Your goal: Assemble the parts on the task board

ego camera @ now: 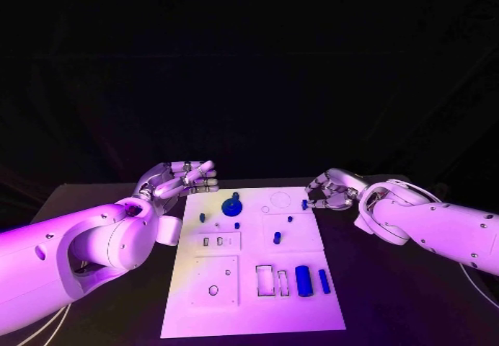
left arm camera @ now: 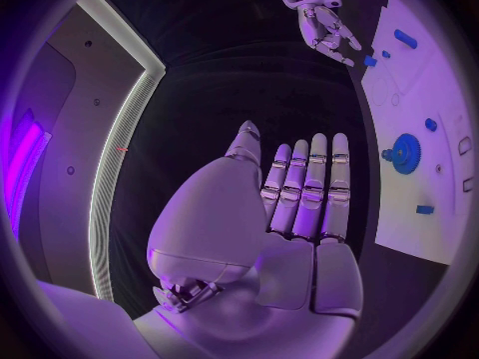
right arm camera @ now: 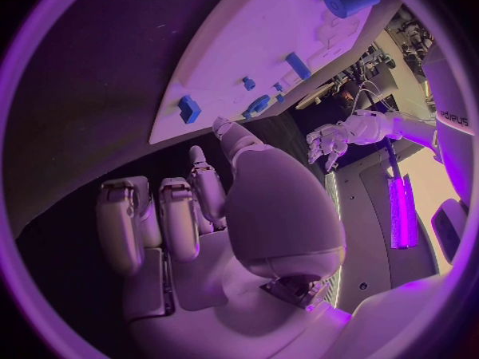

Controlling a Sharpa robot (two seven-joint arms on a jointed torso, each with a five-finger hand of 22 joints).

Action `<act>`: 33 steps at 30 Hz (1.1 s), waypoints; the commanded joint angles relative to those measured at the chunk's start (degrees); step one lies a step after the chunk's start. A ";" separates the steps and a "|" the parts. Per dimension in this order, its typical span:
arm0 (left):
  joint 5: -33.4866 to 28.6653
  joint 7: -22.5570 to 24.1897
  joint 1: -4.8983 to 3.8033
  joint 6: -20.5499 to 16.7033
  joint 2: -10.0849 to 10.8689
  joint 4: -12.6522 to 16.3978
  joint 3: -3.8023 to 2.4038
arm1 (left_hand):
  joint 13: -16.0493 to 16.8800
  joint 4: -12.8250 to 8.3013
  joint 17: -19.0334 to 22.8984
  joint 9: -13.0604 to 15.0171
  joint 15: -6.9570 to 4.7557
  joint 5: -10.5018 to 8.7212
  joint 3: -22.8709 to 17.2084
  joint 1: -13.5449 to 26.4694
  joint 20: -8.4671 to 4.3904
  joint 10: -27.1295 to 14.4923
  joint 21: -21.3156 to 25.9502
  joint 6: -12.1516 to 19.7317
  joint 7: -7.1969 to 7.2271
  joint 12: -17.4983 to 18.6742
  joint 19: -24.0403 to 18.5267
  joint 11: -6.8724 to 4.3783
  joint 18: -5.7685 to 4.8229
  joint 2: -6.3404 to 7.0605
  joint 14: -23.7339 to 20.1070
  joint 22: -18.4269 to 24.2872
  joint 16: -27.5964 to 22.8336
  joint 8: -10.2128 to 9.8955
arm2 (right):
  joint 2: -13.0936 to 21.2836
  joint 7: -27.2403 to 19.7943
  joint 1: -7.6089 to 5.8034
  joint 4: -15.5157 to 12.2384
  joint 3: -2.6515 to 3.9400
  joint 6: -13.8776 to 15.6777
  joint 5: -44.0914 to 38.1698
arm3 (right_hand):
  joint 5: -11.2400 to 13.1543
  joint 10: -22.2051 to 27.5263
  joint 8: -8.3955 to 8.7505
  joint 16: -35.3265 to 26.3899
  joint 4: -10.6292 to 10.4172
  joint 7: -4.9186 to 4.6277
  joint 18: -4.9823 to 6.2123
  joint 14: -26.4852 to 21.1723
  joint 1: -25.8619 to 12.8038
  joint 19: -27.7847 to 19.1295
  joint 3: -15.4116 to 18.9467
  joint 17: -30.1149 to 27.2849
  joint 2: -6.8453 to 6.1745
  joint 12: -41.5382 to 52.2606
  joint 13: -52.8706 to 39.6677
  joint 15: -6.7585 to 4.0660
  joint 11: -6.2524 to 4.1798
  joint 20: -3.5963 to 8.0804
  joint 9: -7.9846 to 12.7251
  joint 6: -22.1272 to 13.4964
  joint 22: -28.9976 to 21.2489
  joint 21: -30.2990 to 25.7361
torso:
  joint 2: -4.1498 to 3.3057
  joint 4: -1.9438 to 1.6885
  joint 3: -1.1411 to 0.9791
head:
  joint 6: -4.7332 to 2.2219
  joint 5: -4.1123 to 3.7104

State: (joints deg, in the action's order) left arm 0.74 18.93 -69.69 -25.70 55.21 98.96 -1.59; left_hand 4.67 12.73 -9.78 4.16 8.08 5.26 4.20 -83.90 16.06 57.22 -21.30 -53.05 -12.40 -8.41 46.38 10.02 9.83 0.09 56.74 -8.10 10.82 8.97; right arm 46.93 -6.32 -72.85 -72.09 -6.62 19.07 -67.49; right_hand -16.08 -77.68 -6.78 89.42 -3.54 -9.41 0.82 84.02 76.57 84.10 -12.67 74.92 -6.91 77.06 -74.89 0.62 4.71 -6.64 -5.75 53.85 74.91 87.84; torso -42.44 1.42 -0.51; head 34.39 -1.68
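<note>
Left hand [ego camera: 185, 177] flat, fingers straight, holding nothing; right hand [ego camera: 331, 192] curled (empty), task board [ego camera: 253, 303] between them, blue gear [ego camera: 232, 207] nearer the left.

Dim room under violet light — glare on the task board [ego camera: 249, 303] (wrist views bend edges).

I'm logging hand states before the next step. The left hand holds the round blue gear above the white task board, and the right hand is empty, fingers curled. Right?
Not quite. The left hand holds nothing: the left wrist view shows its fingers straight and bare, and the round blue gear lies on the white task board. The right hand is indeed empty, fingers curled.
</note>
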 commanded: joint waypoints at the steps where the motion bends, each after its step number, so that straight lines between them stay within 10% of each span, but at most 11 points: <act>1: -0.18 0.23 -0.03 1.01 -0.12 0.05 -0.04 | -0.09 -0.26 -0.08 -0.09 0.02 0.20 0.02 -0.11 0.01 -0.55 0.23 0.36 -0.18 0.28 -0.38 0.04 0.61 -0.54 -0.26 0.09 -0.16 -0.34 | -0.48 -0.71 0.40 1.01 0.00 -1.90 -0.29 | -0.30 0.41 0.38 -0.11 0.42 -0.17 0.09 5.55 0.78 3.38 -0.07 13.39 -0.07 -0.34 0.20 -0.06 -0.05 -0.14 0.09 -0.03 12.42 -0.36 | -0.13 -0.06 -0.19 | 0.16 -0.07; 33: -0.18 0.20 -0.03 1.06 0.02 0.00 -0.04 | -0.09 -0.26 -0.08 -0.09 0.02 0.20 0.02 -0.11 0.01 -0.55 0.23 0.36 -0.18 0.28 -0.38 0.04 0.61 -0.54 -0.26 0.09 -0.16 -0.34 | -4.19 0.44 1.55 5.76 0.02 -2.65 -1.74 | 0.02 0.34 0.44 -0.02 1.06 -0.24 0.07 5.61 1.37 3.44 -0.86 13.63 0.48 -0.29 0.14 0.04 0.02 -0.26 0.09 0.67 12.50 -0.35 | -0.06 -0.02 -0.18 | 0.92 0.35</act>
State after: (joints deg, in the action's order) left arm 0.71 18.88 -69.69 -25.63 55.30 98.89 -1.59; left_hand 4.67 12.73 -9.81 4.16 8.08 5.26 4.20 -83.90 16.06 57.22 -21.30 -53.05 -12.40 -8.41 46.38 10.02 9.82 0.09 56.74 -8.10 10.81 8.97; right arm 42.83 -6.13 -71.35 -66.42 -6.60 17.49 -68.33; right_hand -16.08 -77.07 -6.05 89.42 -2.58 -9.62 0.81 84.02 77.53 84.10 -13.30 74.90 -6.66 76.56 -74.70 0.62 4.91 -6.64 -5.63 54.25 74.94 87.50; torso -42.48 1.40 -0.67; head 35.36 -1.31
